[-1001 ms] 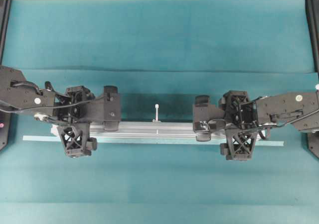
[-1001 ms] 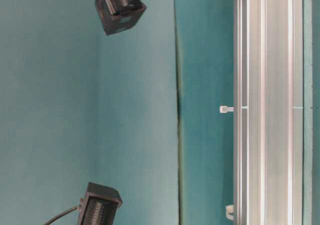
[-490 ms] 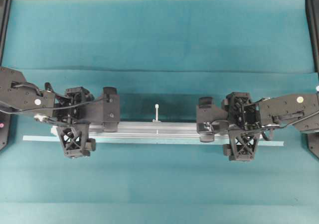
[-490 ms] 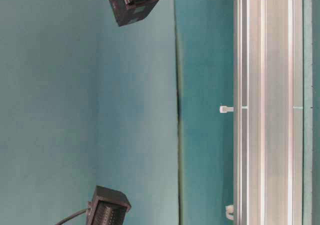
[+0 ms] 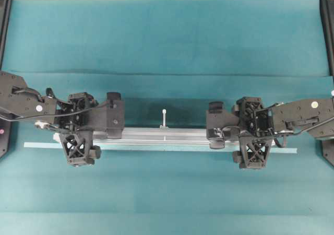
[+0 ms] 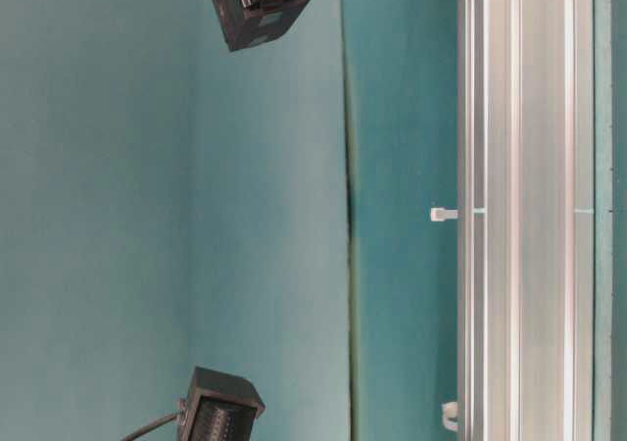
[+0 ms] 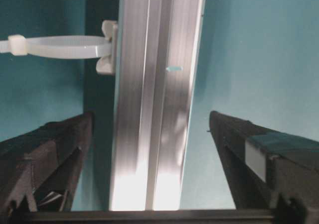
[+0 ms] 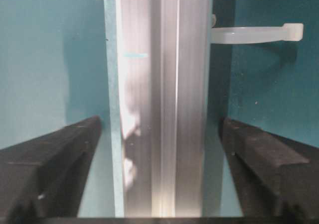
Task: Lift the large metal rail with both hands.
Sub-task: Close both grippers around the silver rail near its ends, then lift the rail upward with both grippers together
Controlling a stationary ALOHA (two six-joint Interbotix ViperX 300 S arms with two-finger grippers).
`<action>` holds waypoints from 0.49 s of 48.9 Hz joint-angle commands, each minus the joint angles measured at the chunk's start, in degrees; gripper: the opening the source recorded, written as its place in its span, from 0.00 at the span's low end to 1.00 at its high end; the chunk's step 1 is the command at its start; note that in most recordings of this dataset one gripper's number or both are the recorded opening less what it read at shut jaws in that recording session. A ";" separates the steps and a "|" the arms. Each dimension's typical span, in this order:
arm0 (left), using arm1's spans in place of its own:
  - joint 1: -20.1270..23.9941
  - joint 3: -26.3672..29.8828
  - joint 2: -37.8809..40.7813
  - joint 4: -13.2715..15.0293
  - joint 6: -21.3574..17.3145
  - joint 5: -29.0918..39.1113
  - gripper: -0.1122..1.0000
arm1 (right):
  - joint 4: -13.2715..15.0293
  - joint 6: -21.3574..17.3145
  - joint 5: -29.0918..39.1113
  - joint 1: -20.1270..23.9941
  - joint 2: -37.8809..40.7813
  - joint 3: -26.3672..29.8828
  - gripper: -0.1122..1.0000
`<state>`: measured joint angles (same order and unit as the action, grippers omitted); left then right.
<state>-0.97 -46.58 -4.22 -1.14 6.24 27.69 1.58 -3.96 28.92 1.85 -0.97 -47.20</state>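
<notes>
The large metal rail [image 5: 164, 134] lies flat on the teal table, lengthwise left to right, with a white cable tie [image 5: 164, 117] sticking out of its far side. My left gripper [image 5: 78, 133] points down over the rail's left end and my right gripper [image 5: 254, 136] over its right part. In the left wrist view the rail [image 7: 157, 134] runs between the black fingers [image 7: 50, 154], with teal gaps on both sides. The right wrist view shows the same: the rail [image 8: 164, 134] sits between spread fingers [image 8: 269, 159], untouched. Both grippers are open.
A thin pale tape strip [image 5: 156, 147] lies along the rail's near side and reaches past both ends. Black frame posts stand at the far left [image 5: 4, 21] and far right edges [image 5: 327, 21]. The table-level view shows the rail [image 6: 519, 206] from the side.
Both grippers have sunk a little lower around the rail. The right one has also shifted slightly to the right. The rail has not moved.
</notes>
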 commanded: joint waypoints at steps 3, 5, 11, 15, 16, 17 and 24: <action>-0.62 0.35 -0.09 -0.18 -0.44 -0.26 0.88 | -0.09 -0.88 0.00 -0.35 0.44 0.26 0.77; -0.79 0.35 -0.18 -0.18 -0.44 -0.26 0.78 | -0.09 -1.41 -0.09 -0.35 0.44 0.26 0.66; -1.05 0.44 -0.09 -0.18 -0.44 -0.26 0.47 | -0.09 -2.29 -0.53 -0.53 0.44 0.26 0.45; -1.05 0.44 -0.09 -0.18 -0.53 -0.26 0.43 | -0.18 -2.20 -0.62 -0.53 0.44 0.26 0.45; -1.05 0.44 -0.09 -0.09 -0.53 -0.26 0.43 | -0.09 -2.20 -0.53 -0.53 0.44 0.26 0.45; -1.05 0.53 -0.09 -0.09 -0.53 -0.26 0.43 | -0.09 -2.20 -0.53 -0.53 0.53 0.26 0.45; -1.05 0.70 0.00 -0.18 -0.97 -0.26 0.43 | -0.18 -2.11 -0.44 -0.53 0.53 0.26 0.45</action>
<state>-1.49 -46.58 -4.04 -1.58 5.45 27.69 1.49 -5.63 28.74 1.58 -0.97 -47.29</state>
